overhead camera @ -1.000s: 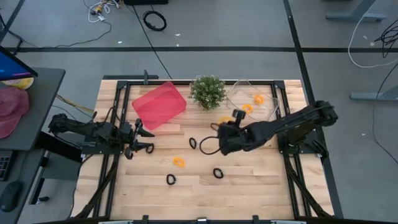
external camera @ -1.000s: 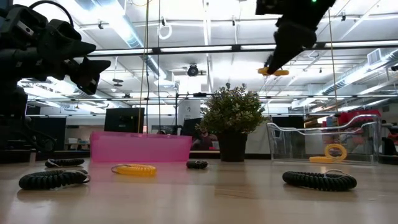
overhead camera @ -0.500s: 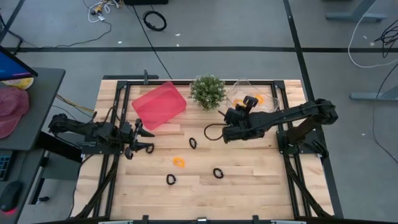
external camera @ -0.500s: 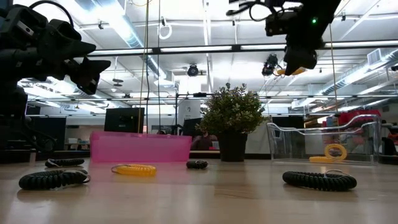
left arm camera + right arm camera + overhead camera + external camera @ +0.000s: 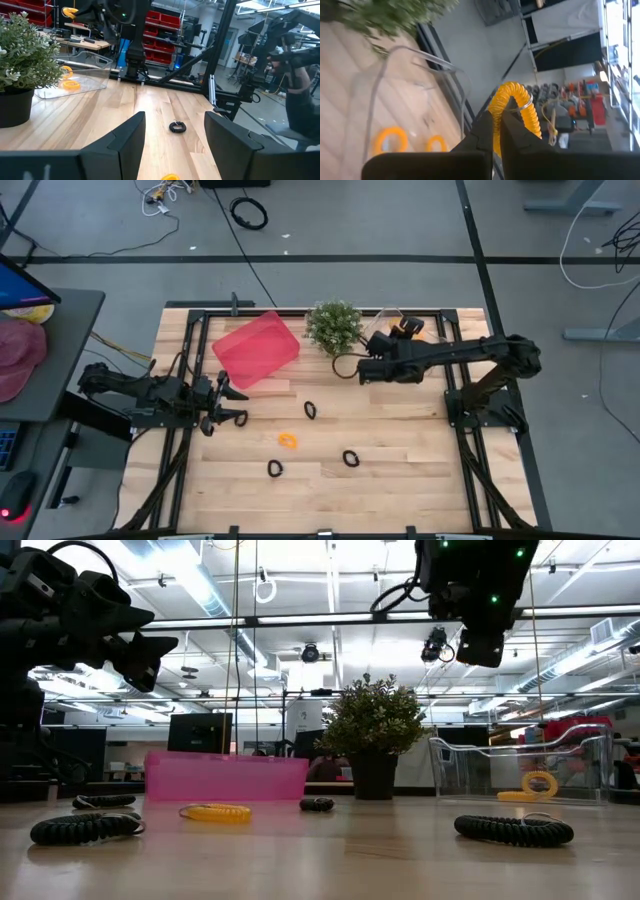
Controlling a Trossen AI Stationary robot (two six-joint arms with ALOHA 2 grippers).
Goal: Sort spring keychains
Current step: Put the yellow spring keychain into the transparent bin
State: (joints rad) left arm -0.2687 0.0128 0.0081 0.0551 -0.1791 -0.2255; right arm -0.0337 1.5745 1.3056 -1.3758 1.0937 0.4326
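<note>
High view: right end effector (image 5: 404, 330) over clear bin (image 5: 432, 352) by potted plant (image 5: 334, 326); left end effector (image 5: 237, 406) idle, spread, above desk (image 5: 400, 465).
Right wrist view: fingers (image 5: 487, 131) pinching orange keychain (image 5: 516, 107); two orange keychains (image 5: 390, 139) in bin.
Low view: black keychains (image 5: 514, 829) on desk.

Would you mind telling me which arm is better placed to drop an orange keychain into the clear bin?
The right: its gripper is shut on an orange keychain above the clear bin. The left gripper waits open.
</note>
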